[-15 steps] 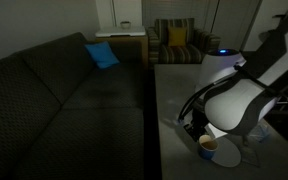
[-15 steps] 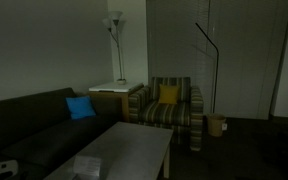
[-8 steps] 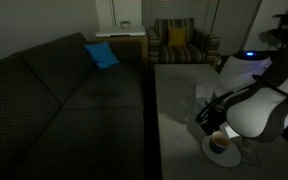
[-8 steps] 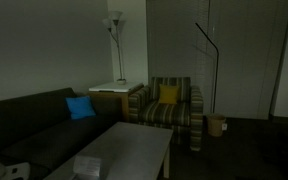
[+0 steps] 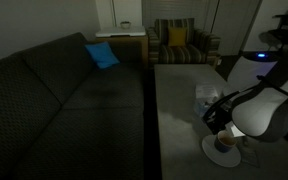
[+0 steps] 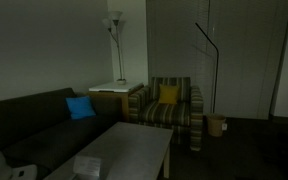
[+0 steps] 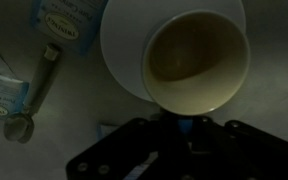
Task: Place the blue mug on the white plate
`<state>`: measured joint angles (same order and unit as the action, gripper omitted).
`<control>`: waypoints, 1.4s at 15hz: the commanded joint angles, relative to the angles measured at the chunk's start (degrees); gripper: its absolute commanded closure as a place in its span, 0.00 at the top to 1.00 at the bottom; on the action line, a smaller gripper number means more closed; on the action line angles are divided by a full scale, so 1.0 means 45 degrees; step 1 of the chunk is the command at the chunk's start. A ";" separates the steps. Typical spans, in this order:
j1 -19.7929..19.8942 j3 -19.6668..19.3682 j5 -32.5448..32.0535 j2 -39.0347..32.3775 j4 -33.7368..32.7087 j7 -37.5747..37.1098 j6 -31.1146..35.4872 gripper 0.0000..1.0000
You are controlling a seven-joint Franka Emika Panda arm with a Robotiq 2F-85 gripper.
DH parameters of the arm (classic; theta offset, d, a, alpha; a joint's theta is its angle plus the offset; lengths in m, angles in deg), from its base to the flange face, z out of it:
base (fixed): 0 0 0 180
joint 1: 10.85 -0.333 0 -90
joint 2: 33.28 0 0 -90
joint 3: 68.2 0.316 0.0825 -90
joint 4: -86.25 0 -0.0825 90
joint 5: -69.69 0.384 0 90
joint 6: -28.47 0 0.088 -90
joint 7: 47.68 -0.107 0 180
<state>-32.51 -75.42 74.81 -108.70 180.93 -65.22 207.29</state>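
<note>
The blue mug [image 7: 197, 62] has a cream inside and shows from above in the wrist view. It sits over the white plate [image 7: 119, 45], and a blue part of it lies between my dark fingers. My gripper [image 7: 184, 128] is shut on the mug at the frame's lower edge. In an exterior view the mug [image 5: 227, 141] is over the plate [image 5: 220, 153] around the middle of the grey table's [image 5: 179, 110] near part, with my gripper [image 5: 217, 122] just above it. The dim light makes it hard to tell if the mug touches the plate.
Tea packets [image 7: 62, 18] and a spoon [image 7: 39, 85] lie left of the plate. A dark sofa [image 5: 64, 90] with a blue cushion [image 5: 101, 55] runs along the table. A striped armchair [image 5: 180, 42] stands behind it. A floor lamp [image 6: 115, 45] stands by a side table.
My arm has moved to the right along the table's near edge, carrying the mug over the plate.
</note>
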 commanded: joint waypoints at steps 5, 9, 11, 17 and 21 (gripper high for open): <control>0.1149 0.0713 0.0332 -0.0653 -0.0645 0.0338 0.0373 0.03; 0.1887 0.1396 0.0261 -0.1377 -0.1573 0.0626 0.0244 0.03; 0.2245 0.1789 0.0197 -0.1651 -0.2055 0.0861 0.0078 0.03; 0.2649 0.2127 0.0240 -0.1690 -0.2418 0.1165 -0.0620 0.03; 0.2725 0.2268 0.0174 -0.1424 -0.2282 0.1273 -0.1382 0.03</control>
<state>-21.68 -66.81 75.31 -115.02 171.15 -61.70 204.20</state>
